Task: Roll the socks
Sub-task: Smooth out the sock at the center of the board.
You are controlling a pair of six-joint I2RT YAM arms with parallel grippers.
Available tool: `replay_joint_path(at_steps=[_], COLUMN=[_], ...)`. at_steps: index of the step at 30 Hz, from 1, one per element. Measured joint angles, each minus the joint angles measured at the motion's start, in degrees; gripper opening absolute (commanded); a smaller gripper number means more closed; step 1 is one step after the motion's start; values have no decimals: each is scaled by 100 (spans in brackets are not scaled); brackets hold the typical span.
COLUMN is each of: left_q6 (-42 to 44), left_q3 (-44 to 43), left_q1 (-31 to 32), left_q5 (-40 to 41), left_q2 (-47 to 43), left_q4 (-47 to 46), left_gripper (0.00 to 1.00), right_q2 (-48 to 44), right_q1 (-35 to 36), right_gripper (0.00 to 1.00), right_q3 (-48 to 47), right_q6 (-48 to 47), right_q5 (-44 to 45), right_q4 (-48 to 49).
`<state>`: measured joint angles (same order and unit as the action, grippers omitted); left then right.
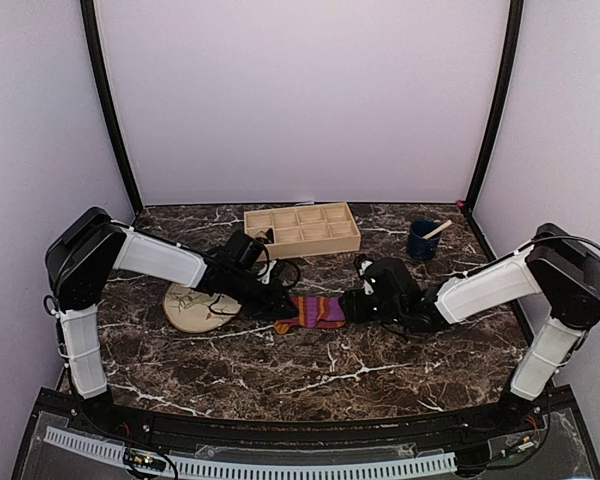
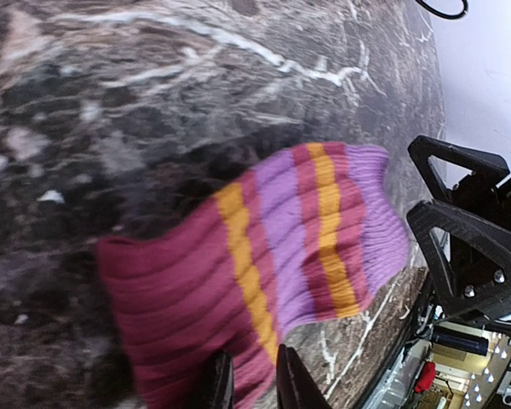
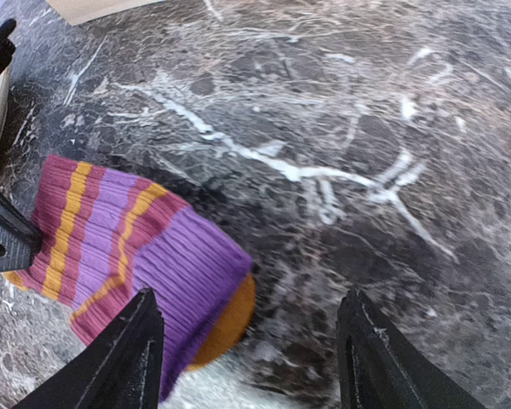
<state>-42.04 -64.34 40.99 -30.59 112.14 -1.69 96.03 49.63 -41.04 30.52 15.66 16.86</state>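
A magenta-purple sock [image 1: 318, 312] with orange stripes lies stretched between the two grippers in the middle of the table. My left gripper [image 1: 283, 308] sits at its left end. In the left wrist view the narrow fingers [image 2: 217, 385] pinch the magenta edge of the sock [image 2: 264, 256], which hangs slightly above the marble with a shadow under it. My right gripper [image 1: 358, 306] stands open at the sock's right end. In the right wrist view its gripper [image 3: 251, 358] spans bare marble, and the sock's purple cuff [image 3: 183, 273] reaches its left finger [image 3: 128, 358].
A round beige plate [image 1: 193, 306] lies under the left forearm. A wooden compartment tray [image 1: 302, 228] stands at the back centre, and a blue cup [image 1: 421, 241] with a stick in it at the back right. The table is dark veined marble.
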Motion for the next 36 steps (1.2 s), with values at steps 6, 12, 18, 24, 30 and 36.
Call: replay_joint_path(at_steps=[6,12,18,24,30,36], left_q6=[131,190,221,238,184,127], left_q3=[142,358,511,621,752,778], left_q1=[-55,-55,-57,-57,-57,-37], left_q5=[140,129,109,107,96,63], left_q2=[-28,-44,-94,-173,-269,-278], left_q4=[-44,-249,-422,-426,-426,-426], left_gripper=[20,20,20,20,20,21], right_q2=[448,835,1379,1834,1969,1967], right_q1=[175,323,398,479,619,739], right_gripper=[64,64,64,63,63,63], right_q3=[-645,-1152,-1342,-1425,-1464,-1394], right_q6=[46,203,483,769,973,1049], right_q5=[-39,-37,-61,9,308,769], right_q4=[101,240,420,778,981,962])
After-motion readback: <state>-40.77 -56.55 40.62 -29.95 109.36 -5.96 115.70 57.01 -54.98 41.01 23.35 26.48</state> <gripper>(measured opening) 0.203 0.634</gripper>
